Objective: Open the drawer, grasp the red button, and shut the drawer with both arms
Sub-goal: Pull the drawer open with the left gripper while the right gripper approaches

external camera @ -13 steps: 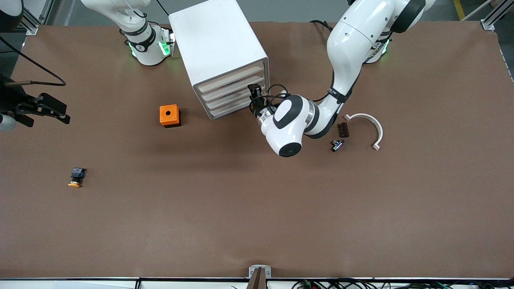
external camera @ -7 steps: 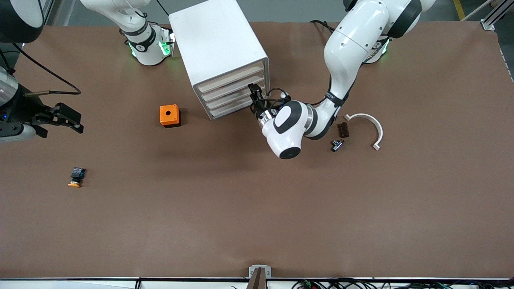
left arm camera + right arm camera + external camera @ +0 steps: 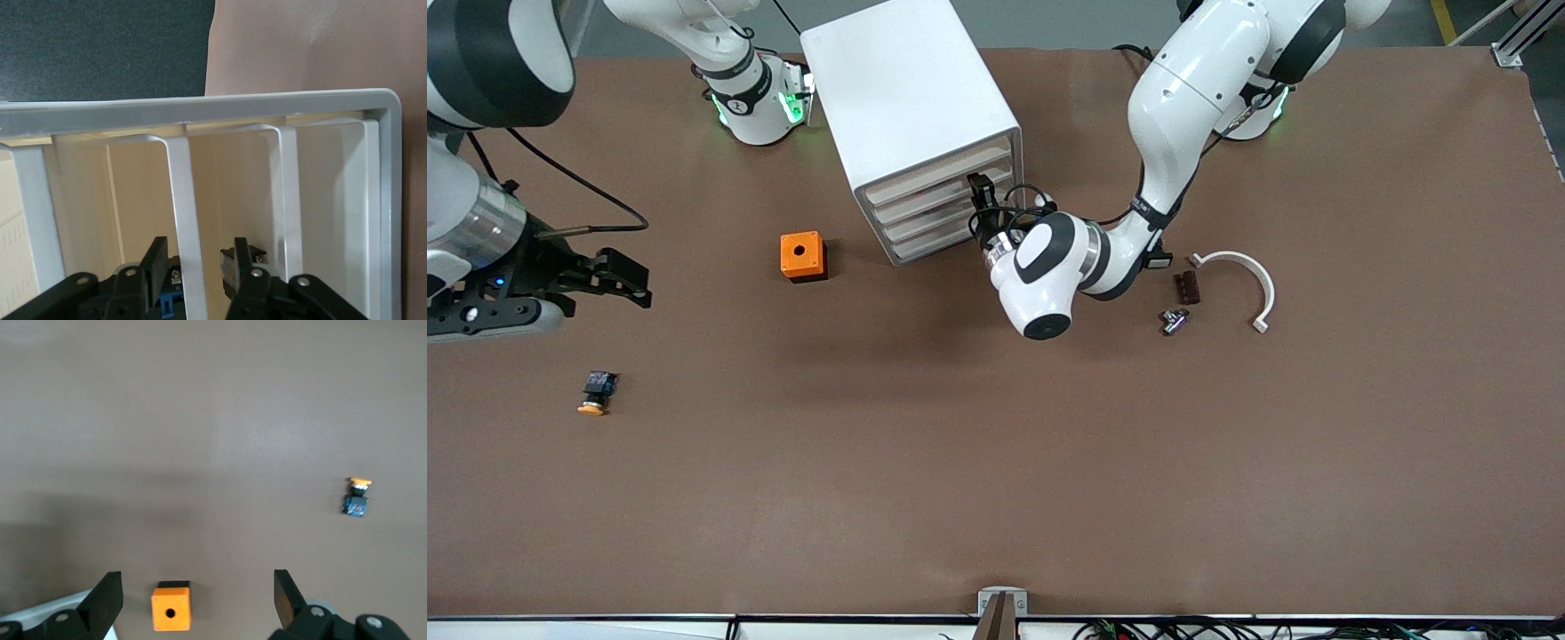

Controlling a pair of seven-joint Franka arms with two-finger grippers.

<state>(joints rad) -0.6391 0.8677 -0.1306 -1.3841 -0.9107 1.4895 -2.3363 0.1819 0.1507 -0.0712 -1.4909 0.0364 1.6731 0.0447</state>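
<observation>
The white drawer cabinet stands near the arms' bases, and its drawers look shut. My left gripper is at the drawer fronts. In the left wrist view it is open, with one finger on each side of a white drawer handle and not pressing on it. My right gripper is open and empty, in the air over the table toward the right arm's end. In the right wrist view it frames an orange box and a button with an orange-yellow cap on the table. The red-capped button is out of view.
An orange box with a hole sits beside the cabinet. A button with an orange-yellow cap lies nearer the front camera. A white curved piece, a brown part and a small metal part lie beside the left arm.
My right arm has swung in from the table's end toward the middle. My left gripper has shifted slightly along the drawer fronts toward the right arm's end.
</observation>
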